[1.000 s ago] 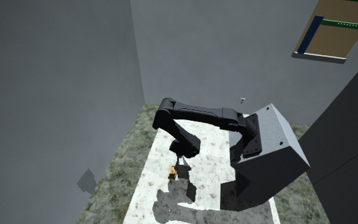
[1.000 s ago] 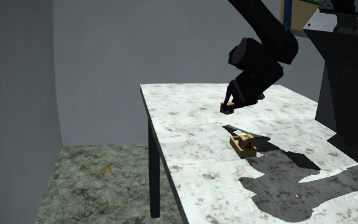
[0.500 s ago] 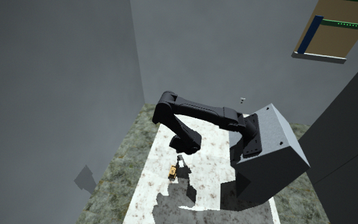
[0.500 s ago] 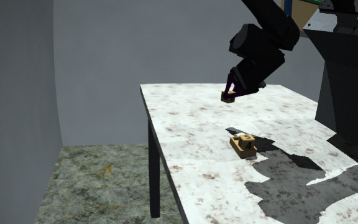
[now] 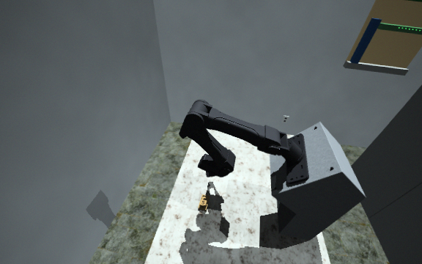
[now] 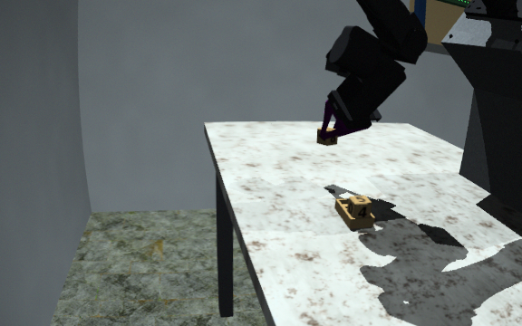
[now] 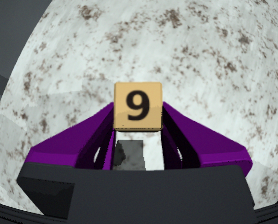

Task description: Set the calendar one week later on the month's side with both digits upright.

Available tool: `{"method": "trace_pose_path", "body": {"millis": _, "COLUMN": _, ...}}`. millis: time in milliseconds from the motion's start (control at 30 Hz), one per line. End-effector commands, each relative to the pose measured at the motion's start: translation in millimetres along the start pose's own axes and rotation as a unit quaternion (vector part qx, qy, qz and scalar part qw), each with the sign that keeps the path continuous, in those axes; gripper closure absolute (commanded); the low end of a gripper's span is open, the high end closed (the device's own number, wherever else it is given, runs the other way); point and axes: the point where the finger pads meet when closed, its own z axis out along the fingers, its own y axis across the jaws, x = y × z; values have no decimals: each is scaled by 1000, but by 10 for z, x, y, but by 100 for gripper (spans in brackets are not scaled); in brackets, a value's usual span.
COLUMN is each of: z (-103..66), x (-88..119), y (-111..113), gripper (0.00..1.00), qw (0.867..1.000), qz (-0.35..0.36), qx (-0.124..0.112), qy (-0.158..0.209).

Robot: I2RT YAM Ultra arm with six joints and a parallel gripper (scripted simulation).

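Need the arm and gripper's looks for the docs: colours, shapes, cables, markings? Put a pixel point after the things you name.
One matte black arm (image 5: 240,126) (image 6: 392,27), chunky rounded joints, smooth links. Gripper (image 6: 323,136) (image 7: 138,109): blocky dark body, two purple tapering fingers, each with an opening near its base. No loose cables visible; no lettering I can make out.

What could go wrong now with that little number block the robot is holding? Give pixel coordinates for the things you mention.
The number cube marked 9 (image 7: 138,106) is up off the table, pinched between the tool's (image 6: 325,136) (image 7: 138,112) two purple fingers, so it might slip and tumble. The tray (image 6: 356,224) already holds another cube (image 6: 362,207) at one end, so the 9 cube could bump that one or catch on the tray's rim.
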Motion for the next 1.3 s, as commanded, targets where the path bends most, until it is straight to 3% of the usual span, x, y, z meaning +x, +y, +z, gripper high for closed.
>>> {"method": "trace_pose_path", "body": {"millis": 0, "z": 3, "x": 81, "y": -54, "gripper": 74, "qw": 999, "qz": -8, "qx": 8, "qy": 37}}
{"method": "trace_pose_path", "body": {"millis": 133, "z": -19, "x": 73, "y": -66, "gripper": 74, "qw": 996, "qz": -5, "qx": 9, "qy": 87}}
{"method": "trace_pose_path", "body": {"millis": 367, "z": -12, "x": 74, "y": -69, "gripper": 74, "qw": 994, "qz": -6, "qx": 10, "qy": 110}}
{"method": "trace_pose_path", "body": {"millis": 500, "z": 9, "x": 69, "y": -69, "gripper": 74, "qw": 986, "qz": -8, "qx": 10, "qy": 167}}
{"method": "trace_pose_path", "body": {"millis": 567, "z": 9, "x": 69, "y": -69, "gripper": 74, "qw": 986, "qz": -8, "qx": 10, "qy": 167}}
{"method": "trace_pose_path", "body": {"millis": 700, "z": -10, "x": 51, "y": -68, "gripper": 74, "qw": 976, "qz": -4, "qx": 10, "qy": 216}}
{"method": "trace_pose_path", "body": {"millis": 900, "z": -9, "x": 50, "y": -69, "gripper": 74, "qw": 973, "qz": -4, "qx": 10, "qy": 231}}
{"method": "trace_pose_path", "body": {"millis": 1067, "z": 17, "x": 55, "y": -76, "gripper": 74, "qw": 955, "qz": -7, "qx": 12, "qy": 295}}
{"method": "trace_pose_path", "body": {"millis": 1133, "z": 17, "x": 55, "y": -76, "gripper": 74, "qw": 955, "qz": -7, "qx": 12, "qy": 295}}
{"method": "trace_pose_path", "body": {"millis": 1267, "z": 4, "x": 29, "y": -69, "gripper": 74, "qw": 940, "qz": -3, "qx": 11, "qy": 342}}
